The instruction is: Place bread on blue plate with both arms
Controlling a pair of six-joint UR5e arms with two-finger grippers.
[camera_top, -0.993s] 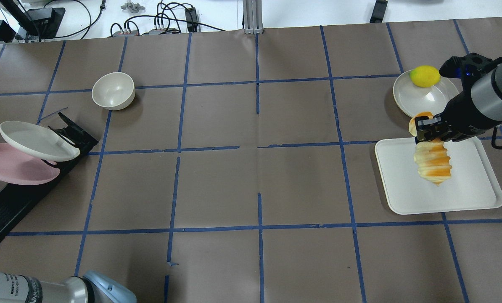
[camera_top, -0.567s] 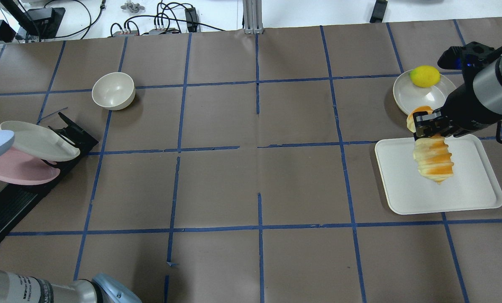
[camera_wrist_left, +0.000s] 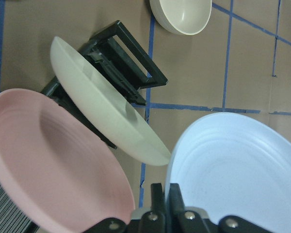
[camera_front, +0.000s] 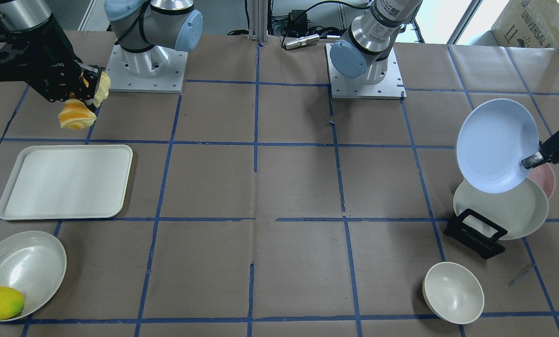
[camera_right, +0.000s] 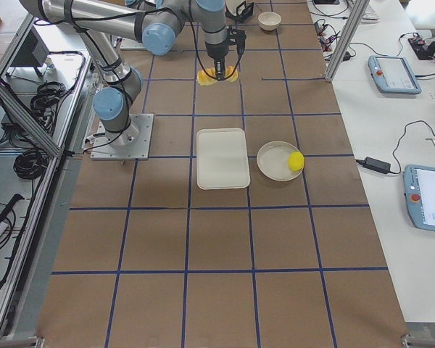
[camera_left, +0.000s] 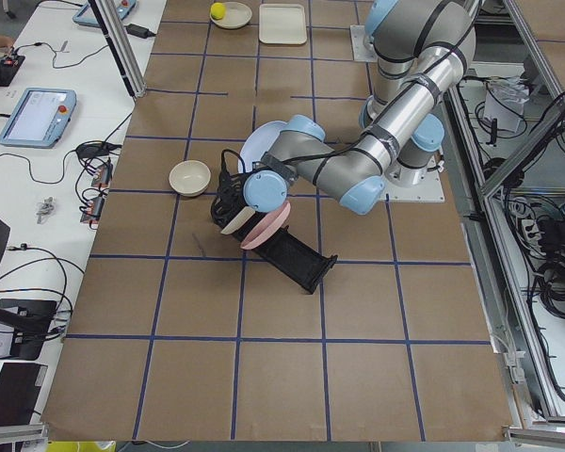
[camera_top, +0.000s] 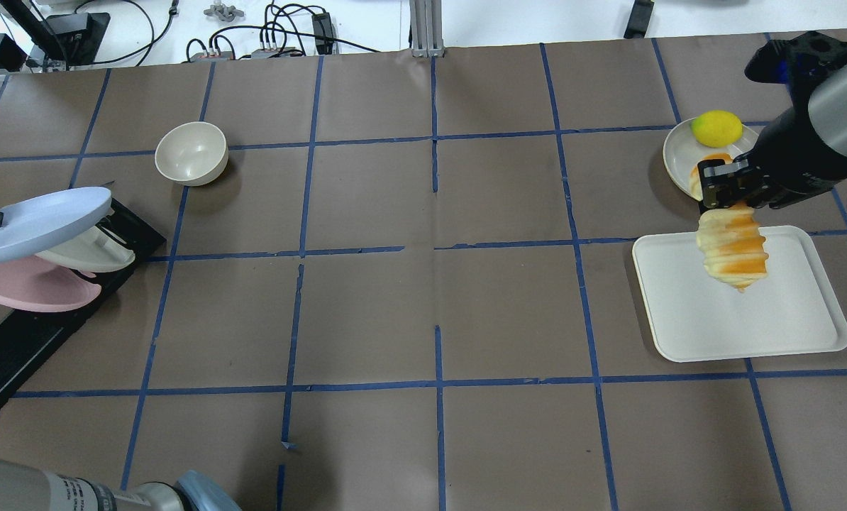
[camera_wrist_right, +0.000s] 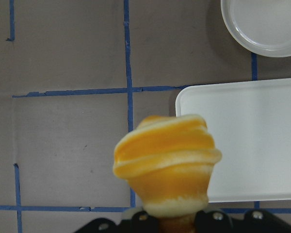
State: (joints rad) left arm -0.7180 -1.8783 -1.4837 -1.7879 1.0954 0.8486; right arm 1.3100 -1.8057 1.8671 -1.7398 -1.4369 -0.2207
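My right gripper (camera_top: 721,193) is closed tight on the bread (camera_top: 733,252). The fingers pinch the roll near one of its ends. A short orange piece stands out on one side of the jaws, and the long striped part hangs free on the other side, pointing away from my wrist. The bread is up in the air and touches nothing except my fingers. Under it, past the fingertips, lies the white tray (camera_top: 785,319); in the wrist camera the tray's near edge passes just behind the roll. Farther out on the same side is a shallow dish (camera_top: 682,167) with a yellow lemon (camera_top: 716,128) lying at its rim.

My left gripper (camera_wrist_left: 166,200) is almost fully closed, with only the rim of the blue plate (camera_wrist_left: 233,170) between the two fingers (camera_wrist_left: 157,196). The plate spreads out ahead of the fingertips, tilted and in the air. Just beside my fingers on the other side is the pink plate (camera_wrist_left: 48,160), and next to it the cream plate (camera_wrist_left: 102,121). Both of these lean in the black rack (camera_wrist_left: 131,68). The edge of the blue plate comes very close to the cream plate, and I cannot tell whether they touch. Beyond the rack, well ahead of the fingertips, a small cream bowl (camera_wrist_left: 182,14) stands on the brown table (camera_top: 367,319). The bread and the blue plate are well apart, at opposite ends of the table.
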